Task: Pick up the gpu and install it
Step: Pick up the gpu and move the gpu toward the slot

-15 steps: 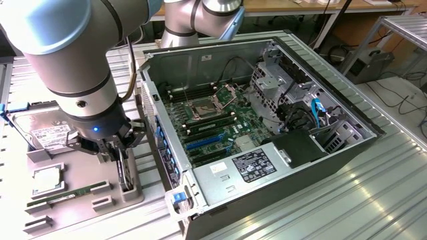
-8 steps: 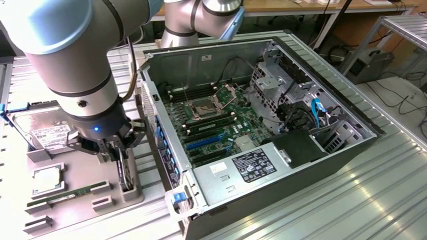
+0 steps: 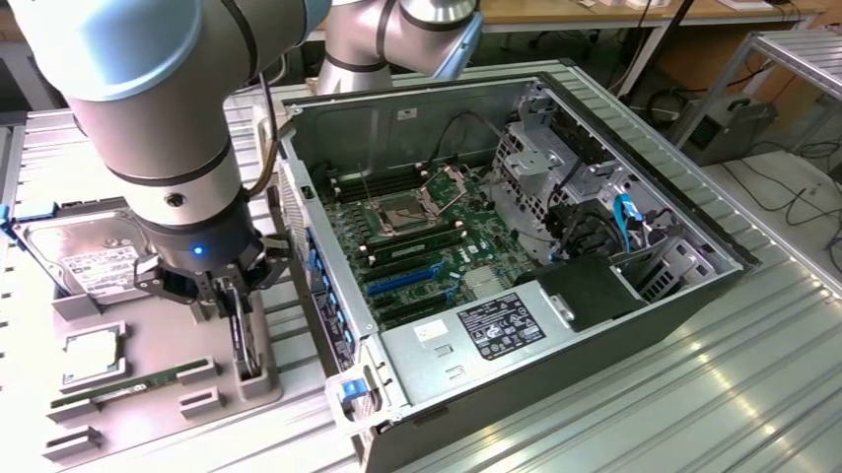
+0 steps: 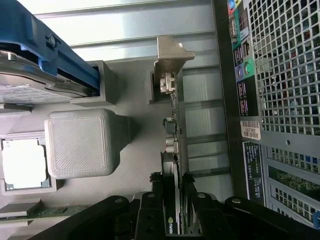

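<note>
Gripper (image 3: 221,288) sits directly over the gpu (image 3: 243,340), in the lower left of the exterior view, just beside the open case (image 3: 382,128). The card stands on edge in the grey holder (image 3: 172,345). Its long axis runs parallel to the case wall, with the silver bracket (image 4: 170,55) at the end far from the gripper. Fingers (image 4: 156,200) are narrowed onto both card faces and appear to pinch it.

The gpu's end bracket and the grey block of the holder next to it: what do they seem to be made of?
The gpu end bracket looks like bare sheet metal: thin, folded, dull silver. The grey block looks like 3D-printed plastic, matte, with fine parallel lines across its face.
</note>
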Robot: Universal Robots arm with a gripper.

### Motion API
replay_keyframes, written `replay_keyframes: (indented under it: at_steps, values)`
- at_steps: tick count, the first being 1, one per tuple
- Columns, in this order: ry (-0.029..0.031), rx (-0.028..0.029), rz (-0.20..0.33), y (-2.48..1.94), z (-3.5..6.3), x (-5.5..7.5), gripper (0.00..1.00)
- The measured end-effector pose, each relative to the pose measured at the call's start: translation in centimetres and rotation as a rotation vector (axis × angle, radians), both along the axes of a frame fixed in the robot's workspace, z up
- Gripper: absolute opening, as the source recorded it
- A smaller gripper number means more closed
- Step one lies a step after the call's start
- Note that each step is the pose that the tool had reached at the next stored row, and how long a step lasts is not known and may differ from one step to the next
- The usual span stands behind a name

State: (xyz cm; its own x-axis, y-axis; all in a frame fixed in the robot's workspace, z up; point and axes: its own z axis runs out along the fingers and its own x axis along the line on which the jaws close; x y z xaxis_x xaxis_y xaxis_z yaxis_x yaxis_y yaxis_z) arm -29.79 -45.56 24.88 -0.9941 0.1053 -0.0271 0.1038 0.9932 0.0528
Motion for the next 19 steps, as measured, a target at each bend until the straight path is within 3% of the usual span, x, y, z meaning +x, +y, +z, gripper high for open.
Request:
replay_keyframes:
  at_steps: [6, 13, 19]
  values:
    - [0.0147, 0.0000, 0.029, 0.00, 0.27, 0.4, 0.26]
    - [0.0241, 0.0002, 0.080, 0.00, 0.61, 0.7, 0.26]
    - [0.0285, 0.0003, 0.093, 0.00, 1.51, 0.8, 0.26]
